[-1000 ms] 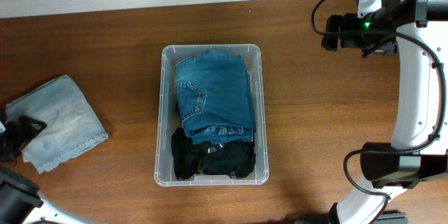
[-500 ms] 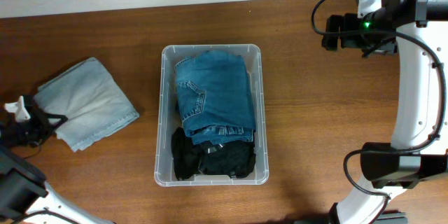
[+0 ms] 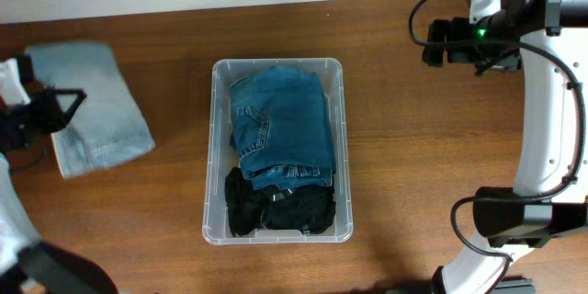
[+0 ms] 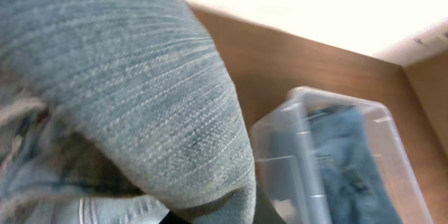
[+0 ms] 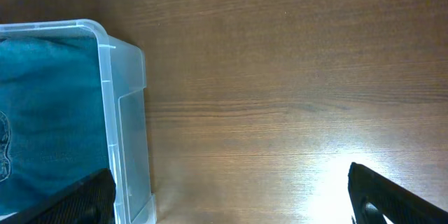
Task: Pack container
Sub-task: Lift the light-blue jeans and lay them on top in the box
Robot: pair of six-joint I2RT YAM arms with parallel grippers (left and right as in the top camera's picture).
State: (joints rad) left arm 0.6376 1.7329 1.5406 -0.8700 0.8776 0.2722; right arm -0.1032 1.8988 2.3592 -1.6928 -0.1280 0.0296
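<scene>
Container (image 3: 219, 147) is sitting at the middle of the table (image 3: 413, 147), its long axis running from the far edge toward the robot, with folded jeans (image 3: 280, 124) filling the far part and a black garment (image 3: 280, 209) lying at the near end. Left gripper (image 3: 57, 110) is pinching a pale denim cloth (image 3: 96, 110) between its jaws, well to the left of the container. Right gripper (image 5: 231, 203) is hovering with jaws spread wide over bare table to the right of the container.

Container (image 3: 217, 147) mid tabletop (image 3: 413, 147), folded jeans (image 3: 280, 124) in its far part, bunched garment (image 3: 280, 209) in its near end touching them, folded cloth (image 3: 96, 101) well left, in the left end effector (image 3: 66, 110), right end effector (image 5: 231, 199) beyond its far-right corner
</scene>
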